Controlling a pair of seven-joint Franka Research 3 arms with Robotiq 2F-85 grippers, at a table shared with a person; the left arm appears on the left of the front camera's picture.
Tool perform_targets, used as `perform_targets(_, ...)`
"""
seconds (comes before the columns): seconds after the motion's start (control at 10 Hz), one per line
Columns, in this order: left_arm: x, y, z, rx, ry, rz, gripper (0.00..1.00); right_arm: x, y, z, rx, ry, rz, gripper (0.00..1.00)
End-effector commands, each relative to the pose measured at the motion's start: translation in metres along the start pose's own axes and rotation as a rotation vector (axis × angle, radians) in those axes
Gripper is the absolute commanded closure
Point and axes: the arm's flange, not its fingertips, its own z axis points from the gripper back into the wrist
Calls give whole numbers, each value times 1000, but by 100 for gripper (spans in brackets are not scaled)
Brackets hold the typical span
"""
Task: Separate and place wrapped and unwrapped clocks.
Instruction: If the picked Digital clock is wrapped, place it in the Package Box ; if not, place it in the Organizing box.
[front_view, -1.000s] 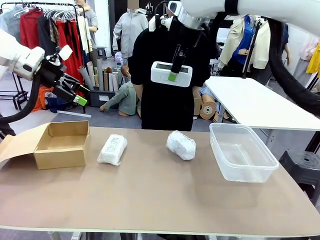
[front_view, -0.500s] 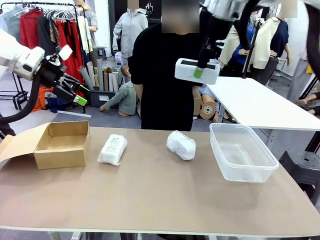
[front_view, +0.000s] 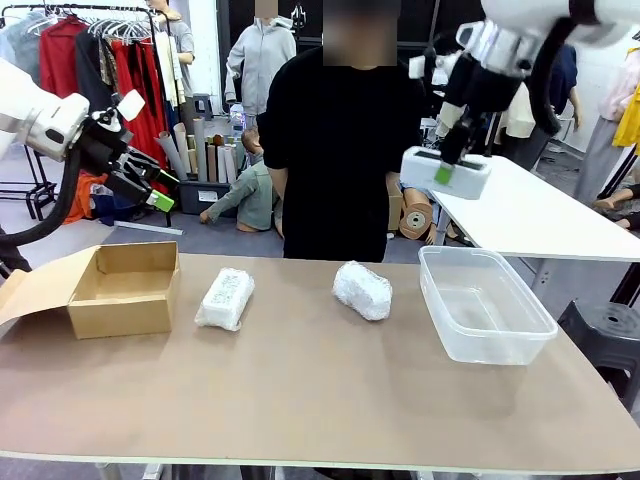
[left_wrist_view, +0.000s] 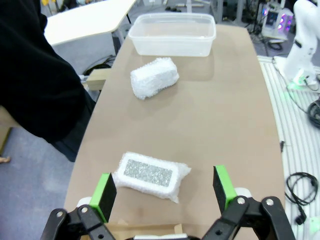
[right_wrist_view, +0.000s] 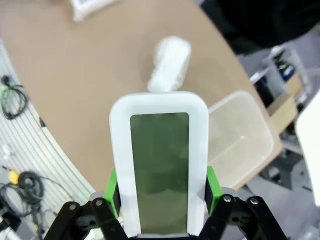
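Note:
My right gripper (front_view: 447, 172) is shut on the unwrapped clock (front_view: 446, 173), a white digital clock with a grey-green screen (right_wrist_view: 160, 170), and holds it high above the far end of the clear plastic tub (front_view: 484, 303). Two wrapped bundles lie on the table: a flat rectangular one (front_view: 226, 297) (left_wrist_view: 150, 174) and a rounder one (front_view: 362, 289) (left_wrist_view: 154, 77). My left gripper (front_view: 150, 188) (left_wrist_view: 165, 192) hangs open in the air at the far left, above the cardboard box (front_view: 122, 288), its green pads (left_wrist_view: 105, 194) framing the flat bundle below.
A person in black (front_view: 335, 150) stands at the far side of the table, behind the bundles. The brown tabletop (front_view: 300, 390) is bare in front. A white table (front_view: 520, 215) stands behind the tub at the right.
My right arm has carried the clock rightward and downward, from in front of the person's chest to above the tub's far end. The left arm has not moved.

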Motion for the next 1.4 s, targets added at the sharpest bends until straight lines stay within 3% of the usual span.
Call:
perform_targets(0.0, 1, 0, 2, 2, -1, -2, 0, -30, 9, -38, -105, -19, -168, 100)
perform_targets(0.2, 1, 0, 2, 2, -1, -2, 0, -53, -7, -74, -188, 6, -309, 100)
perform_targets(0.3, 1, 0, 2, 2, -1, -2, 0, -59, -18, -85, -246, -34, -360, 100)
perform_targets(0.7, 1, 0, 2, 2, -1, -2, 0, -86, -53, -110, -323, 4, -583, 100)
perform_targets(0.9, 1, 0, 2, 2, -1, -2, 0, -88, -56, -112, -302, 3, -636, 100)
perform_targets(1.0, 1, 0, 2, 2, -1, -2, 0, -93, -59, -111, -289, 5, -569, 100)
perform_targets(1.3, 1, 0, 2, 2, -1, -2, 0, -93, -59, -111, -289, 5, -569, 100)
